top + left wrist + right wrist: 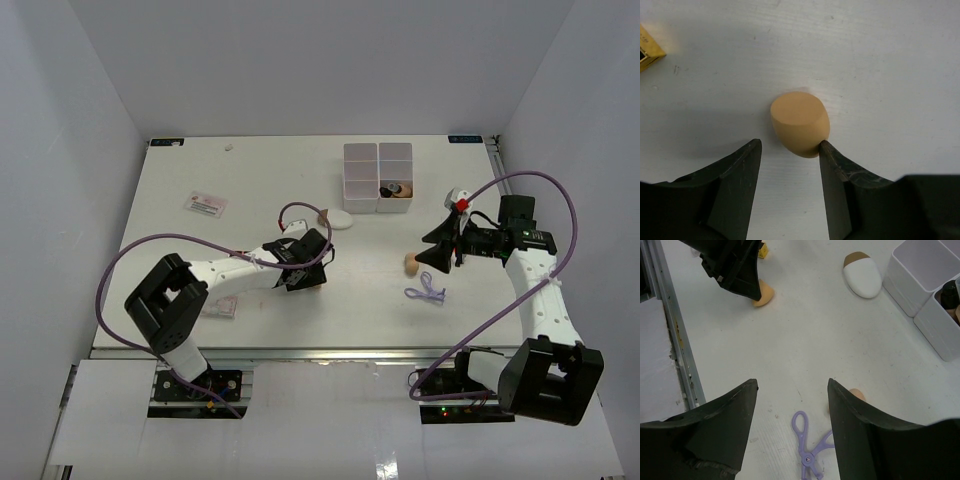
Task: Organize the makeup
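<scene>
Left gripper [790,144] half-wide astride tan sponge [799,120], touching it on one side only, right gripper [792,385] wide, holding nothing, purple loop [807,447] and second sponge [856,393] near right.

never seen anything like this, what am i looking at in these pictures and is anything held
Two robot arms are bolted at a table's edge. One picture looks down from above; the other two come from wrist cameras, the black wedges being each gripper's fingers. The left gripper is open, one finger touching a tan sponge, not gripping it. The right gripper is open and empty. Lying nearby: another sponge, a purple loop tool, a white oval piece, a compartment box.
</scene>
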{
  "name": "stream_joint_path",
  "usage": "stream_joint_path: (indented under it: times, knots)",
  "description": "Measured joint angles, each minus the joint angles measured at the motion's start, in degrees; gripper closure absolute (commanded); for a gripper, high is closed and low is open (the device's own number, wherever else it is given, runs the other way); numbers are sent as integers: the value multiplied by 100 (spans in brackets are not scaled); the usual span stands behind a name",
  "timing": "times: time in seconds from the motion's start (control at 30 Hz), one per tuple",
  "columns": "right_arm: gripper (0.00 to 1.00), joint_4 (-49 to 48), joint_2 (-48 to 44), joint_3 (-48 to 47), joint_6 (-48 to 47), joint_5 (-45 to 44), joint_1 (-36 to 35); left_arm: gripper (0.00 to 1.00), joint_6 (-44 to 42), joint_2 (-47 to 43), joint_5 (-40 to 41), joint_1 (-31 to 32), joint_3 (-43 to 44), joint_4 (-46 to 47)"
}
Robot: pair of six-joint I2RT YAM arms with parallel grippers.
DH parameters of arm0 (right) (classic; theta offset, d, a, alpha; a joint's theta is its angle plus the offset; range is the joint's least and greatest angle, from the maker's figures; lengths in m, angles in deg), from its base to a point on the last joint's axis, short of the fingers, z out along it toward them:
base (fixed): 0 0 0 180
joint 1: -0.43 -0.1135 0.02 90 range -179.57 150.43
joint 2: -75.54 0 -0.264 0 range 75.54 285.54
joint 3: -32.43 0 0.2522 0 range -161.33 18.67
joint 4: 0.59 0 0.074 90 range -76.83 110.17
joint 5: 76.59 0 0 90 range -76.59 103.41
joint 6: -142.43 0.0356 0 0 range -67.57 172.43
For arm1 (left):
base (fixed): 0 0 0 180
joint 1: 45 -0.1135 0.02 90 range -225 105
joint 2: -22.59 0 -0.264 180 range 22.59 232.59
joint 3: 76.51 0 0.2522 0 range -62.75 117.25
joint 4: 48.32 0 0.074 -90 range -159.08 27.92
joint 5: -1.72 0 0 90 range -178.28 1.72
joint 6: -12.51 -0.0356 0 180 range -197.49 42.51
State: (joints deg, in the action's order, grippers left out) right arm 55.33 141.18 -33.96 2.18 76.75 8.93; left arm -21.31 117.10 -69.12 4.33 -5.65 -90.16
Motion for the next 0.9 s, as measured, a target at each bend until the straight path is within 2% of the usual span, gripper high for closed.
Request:
stream_joint_path:
  times: [0.07,0.17,0.3,0.43,0.6,0.73,0.77,0.9]
  knots:
    - [35,105,31,0,-100,77,70,49,67,121,63,11,136,13]
    - [35,215,75,0,-215,176,128,56,161,267,170,15,276,27]
    - [35,339,154,0,-311,268,151,80,245,418,260,26,363,38]
    - [35,422,165,0,-372,293,186,97,248,464,296,37,393,49]
    - [25,611,167,0,-677,460,199,100,-134,379,208,63,413,154]
    - [4,1077,237,-17,-1308,711,176,100,-980,-2,-319,114,315,671]
    - [9,1265,291,-26,-1539,803,151,100,-1241,-183,-550,125,272,855]
    - [9,2038,768,-105,-2342,1272,-18,100,-2254,-1001,-1498,156,230,1717]
